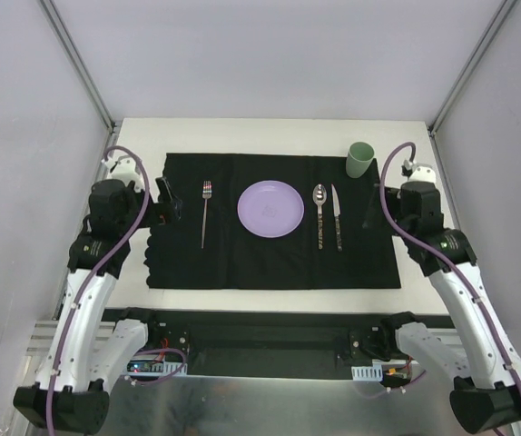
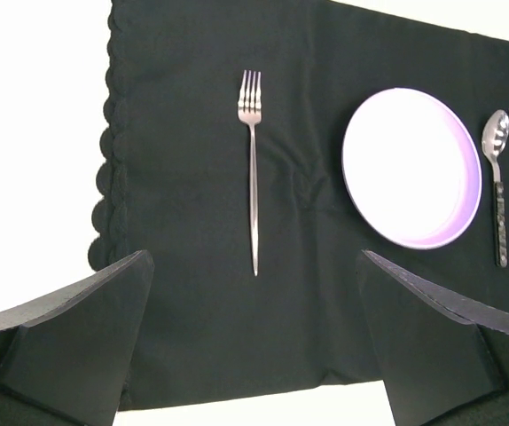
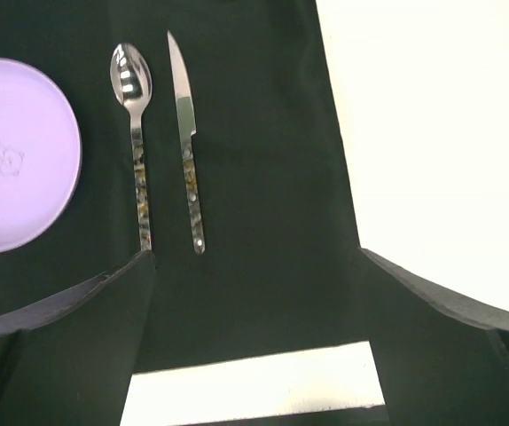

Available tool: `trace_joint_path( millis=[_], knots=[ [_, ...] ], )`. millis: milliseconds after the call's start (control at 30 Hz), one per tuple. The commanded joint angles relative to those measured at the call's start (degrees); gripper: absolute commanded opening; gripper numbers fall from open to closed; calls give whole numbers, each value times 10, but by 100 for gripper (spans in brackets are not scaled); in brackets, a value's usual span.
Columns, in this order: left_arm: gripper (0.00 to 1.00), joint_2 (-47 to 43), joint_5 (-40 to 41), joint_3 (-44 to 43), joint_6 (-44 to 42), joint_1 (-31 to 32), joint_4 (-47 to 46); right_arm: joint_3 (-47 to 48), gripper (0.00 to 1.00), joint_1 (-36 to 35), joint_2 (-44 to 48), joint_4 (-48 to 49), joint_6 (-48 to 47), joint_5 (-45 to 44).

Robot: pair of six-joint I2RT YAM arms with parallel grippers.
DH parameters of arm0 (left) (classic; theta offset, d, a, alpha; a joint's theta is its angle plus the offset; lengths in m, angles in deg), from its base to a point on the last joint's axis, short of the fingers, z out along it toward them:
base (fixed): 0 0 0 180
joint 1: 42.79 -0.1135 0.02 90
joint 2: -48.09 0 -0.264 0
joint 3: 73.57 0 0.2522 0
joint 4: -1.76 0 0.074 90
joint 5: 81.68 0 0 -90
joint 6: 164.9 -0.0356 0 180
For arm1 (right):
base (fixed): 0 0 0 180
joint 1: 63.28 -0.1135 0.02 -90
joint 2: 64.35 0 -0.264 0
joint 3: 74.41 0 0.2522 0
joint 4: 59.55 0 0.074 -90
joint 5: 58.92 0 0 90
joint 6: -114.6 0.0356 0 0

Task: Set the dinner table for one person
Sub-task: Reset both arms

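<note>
The white dinner table (image 1: 270, 132) carries a black mat (image 1: 242, 263). On the mat a lilac plate (image 1: 270, 208) lies in the middle, with a fork (image 1: 205, 213) to its left and a spoon (image 1: 319, 213) and a knife (image 1: 337, 216) to its right. A green cup (image 1: 360, 160) stands at the mat's far right corner. My left gripper (image 1: 167, 202) hangs open over the mat's left edge, near the fork (image 2: 252, 169), holding nothing. My right gripper (image 1: 372, 202) hangs open over the mat's right side, right of the knife (image 3: 186, 133), also holding nothing.
Grey frame rails (image 1: 81, 64) and white walls close in the table on the left, right and back. Both arm bases sit on a black bar (image 1: 270, 341) at the near edge. Bare white tabletop (image 3: 432, 124) shows right of the mat.
</note>
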Motion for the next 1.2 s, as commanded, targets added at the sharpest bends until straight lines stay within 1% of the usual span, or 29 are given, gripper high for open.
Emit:
trace_joint_path(
  millis=[0,167,233,333,367,533,567,667,833,1167],
  knots=[
    [99,-89,-14,38,16,-5,2,-29,96,-11,93,-24,13,6],
    [99,-178,-2,55,34,-5,37,-43,96,-11,205,-82,46,-1],
    [99,-186,3,52,35,-4,54,-43,96,-11,232,-103,58,1],
    [99,-194,17,47,36,-4,74,-29,96,-12,266,-161,77,0],
    [99,-204,20,47,38,-4,80,-24,96,-11,282,-193,79,-6],
    [99,-265,29,63,71,-3,89,-12,96,-10,340,-242,83,-6],
    [99,-290,31,71,75,-4,89,-12,96,-11,346,-246,84,-5],
    [99,-318,27,77,80,-4,97,-8,96,-10,348,-257,85,0],
    [99,-324,28,78,81,-4,115,-11,96,-10,356,-253,80,7],
    [99,-323,42,89,87,-4,115,-18,96,-11,356,-245,74,23]
  ],
)
